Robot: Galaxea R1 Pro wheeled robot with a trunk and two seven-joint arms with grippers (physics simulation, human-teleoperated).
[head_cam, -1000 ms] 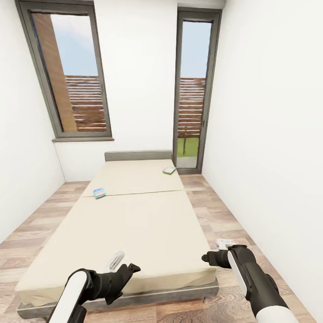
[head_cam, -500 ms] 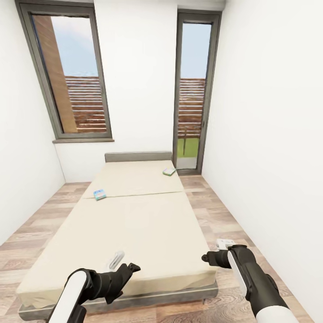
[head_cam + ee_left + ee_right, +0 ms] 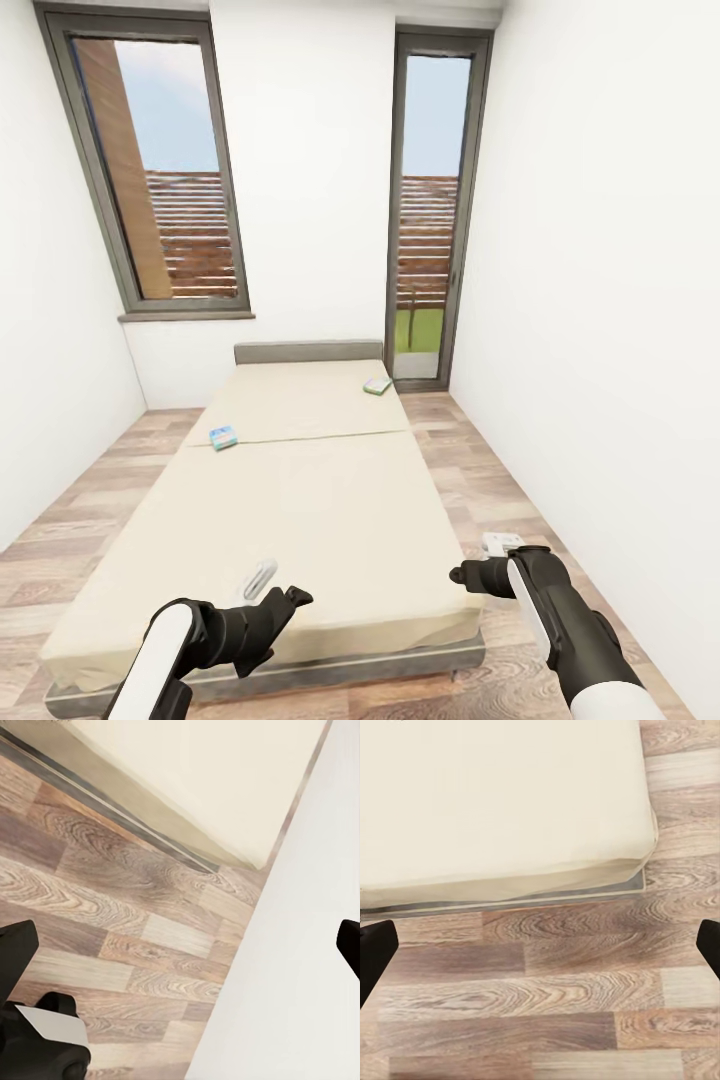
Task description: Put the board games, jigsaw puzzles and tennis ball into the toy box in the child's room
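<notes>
bed (image 3: 300, 520) flat cream mattress, grey frame | two small flat board games (image 3: 223, 437) | woodgrain floor (image 3: 480, 470) | both jaws wide

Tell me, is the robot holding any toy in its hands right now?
No, nothing is held. The left gripper and right gripper have their fingers spread wide with only wooden plank floor between the right fingers, and floor and a white surface between the left.

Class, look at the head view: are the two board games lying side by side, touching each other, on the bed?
No: one board game lies near the bed's left edge, the other far apart.
</notes>
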